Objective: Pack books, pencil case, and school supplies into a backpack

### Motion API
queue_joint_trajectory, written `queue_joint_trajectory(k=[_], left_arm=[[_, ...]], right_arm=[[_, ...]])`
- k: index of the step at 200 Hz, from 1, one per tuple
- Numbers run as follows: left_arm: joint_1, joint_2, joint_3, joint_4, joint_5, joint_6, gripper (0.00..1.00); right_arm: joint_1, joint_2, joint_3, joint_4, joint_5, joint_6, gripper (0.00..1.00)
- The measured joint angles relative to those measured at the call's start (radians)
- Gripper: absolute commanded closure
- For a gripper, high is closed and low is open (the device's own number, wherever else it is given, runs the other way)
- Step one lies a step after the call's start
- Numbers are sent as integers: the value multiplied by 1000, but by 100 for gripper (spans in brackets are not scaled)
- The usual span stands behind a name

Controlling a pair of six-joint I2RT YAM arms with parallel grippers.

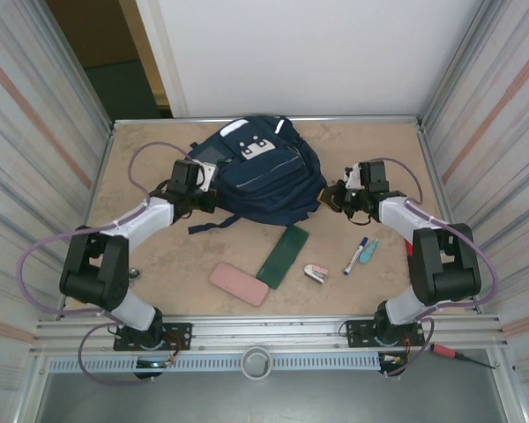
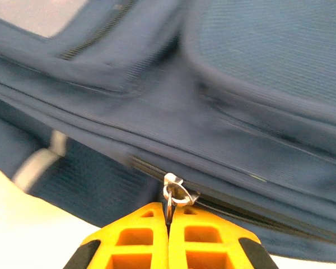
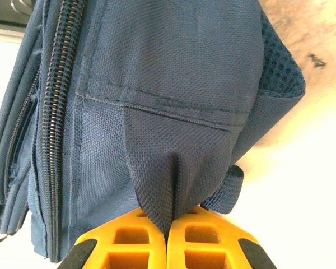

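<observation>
Packing barely begun, I reckon: pencil case (image 1: 238,284), pink-and-white item (image 1: 316,274), marker (image 1: 356,256) & teal item (image 1: 368,252) lie loose on surface (image 1: 176,256), lower ctr. Upper ctr, backpack (image 1: 260,172): my left gripper (image 2: 169,212) pinches its zipper pull (image 2: 176,193), right gripper (image 3: 167,223) clamps its side fabric.

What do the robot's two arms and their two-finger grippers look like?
The left arm and the right arm have black joint housings and white links. A lilac cable loops beside each. The left gripper and the right gripper have orange-yellow plastic fingers with rectangular cut-outs and black outer corners.
</observation>
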Motion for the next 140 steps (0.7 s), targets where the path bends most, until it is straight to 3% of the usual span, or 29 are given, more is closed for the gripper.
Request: queue_joint_trajectory(k=[24, 35, 50, 60, 75, 104, 140], left_arm=[[21, 68, 63, -49, -19, -2, 96], [28, 89, 92, -74, -29, -5, 74], [39, 79, 100, -89, -48, -13, 55], [43, 44, 80, -87, -54, -22, 37], [27, -68, 14, -54, -50, -10, 22], [-106, -220, -14, 16, 34, 68, 15], [-238, -29, 196, -21, 82, 193, 12]], right_arm=[[4, 28, 10, -13, -18, -24, 100], [23, 45, 18, -13, -18, -30, 100], [49, 69, 33, -10, -12, -31, 100], [65, 81, 42, -8, -6, -31, 100], [87, 98, 54, -2, 3, -31, 100], [119, 107, 60, 5, 21, -31, 100], [128, 108, 60, 7, 23, -31, 100]])
